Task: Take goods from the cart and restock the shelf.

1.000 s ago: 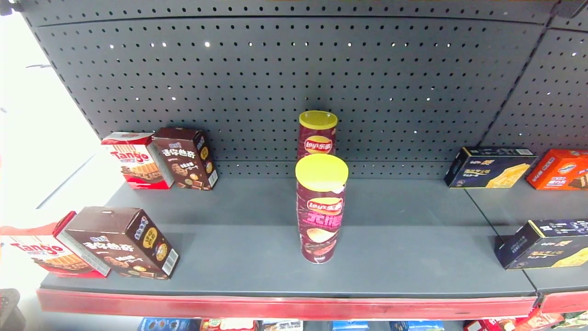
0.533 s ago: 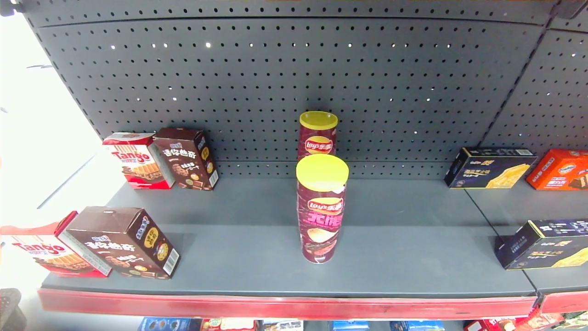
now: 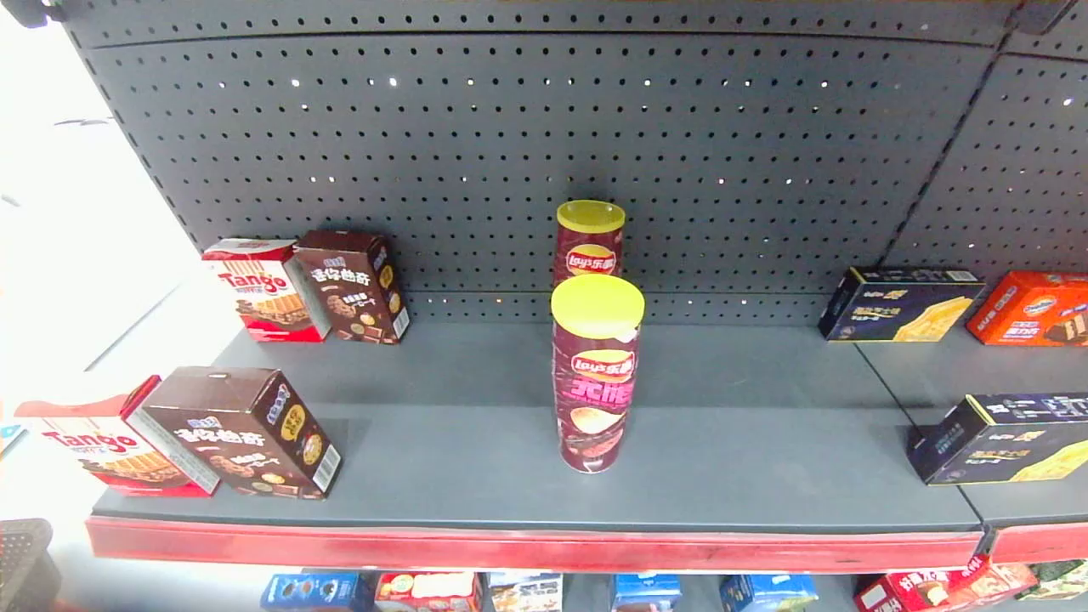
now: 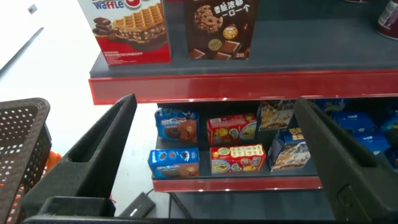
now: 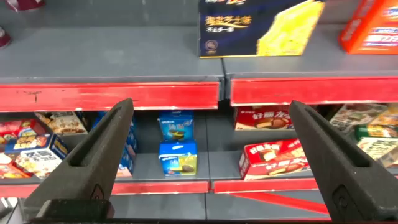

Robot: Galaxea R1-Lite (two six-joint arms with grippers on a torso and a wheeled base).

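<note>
Head view: two yellow-lidded chip cans upright at frame centre on the grey shelf (image 3: 425, 459), front can (image 3: 595, 382) just before rear can (image 3: 589, 242). Wafer boxes (image 3: 263, 289) and cookie boxes (image 3: 353, 285) at left, dark blue boxes (image 3: 901, 304) at right, black basket (image 3: 21, 557) in lower-left corner.

Left wrist view: left gripper (image 4: 214, 104) spread wide, holding nothing, facing the red shelf edge (image 4: 249, 87); basket beside it.

Right wrist view: right gripper (image 5: 210, 107) likewise wide and empty, dark blue box (image 5: 258, 28) on the shelf ahead.

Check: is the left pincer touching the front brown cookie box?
Apart. The left wrist view shows the open left pincer hanging short of the shelf; the front brown cookie box stands on it, beyond the red edge.
</note>
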